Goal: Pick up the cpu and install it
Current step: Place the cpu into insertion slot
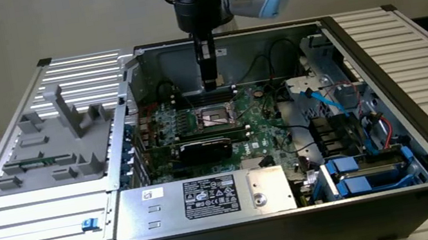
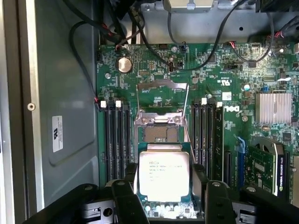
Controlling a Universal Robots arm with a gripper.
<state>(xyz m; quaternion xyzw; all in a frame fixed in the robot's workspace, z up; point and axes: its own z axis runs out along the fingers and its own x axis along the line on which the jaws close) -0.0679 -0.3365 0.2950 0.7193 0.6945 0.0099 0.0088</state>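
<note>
The cpu point(image 2: 164, 174), a silver square chip with a thin green rim and printed text, sits between my gripper's point(image 2: 164, 201) black fingers point(image 2: 127, 198), gripped at its sides. It hangs above the motherboard, just short of the open socket point(image 2: 160, 133) with its raised metal frame. In the exterior view the gripper point(image 1: 209, 85) points straight down inside the open computer case, a little above and behind the socket point(image 1: 215, 117). The chip itself is too small to make out there.
The black graphics card point(image 1: 206, 149) lies in front of the socket, and memory slots point(image 2: 117, 140) flank it. Cables point(image 2: 196, 60) and drive bays point(image 1: 361, 167) crowd the case's right side. The power supply point(image 1: 209, 197) is at the front. A grey fixture point(image 1: 53, 147) stands outside on the left.
</note>
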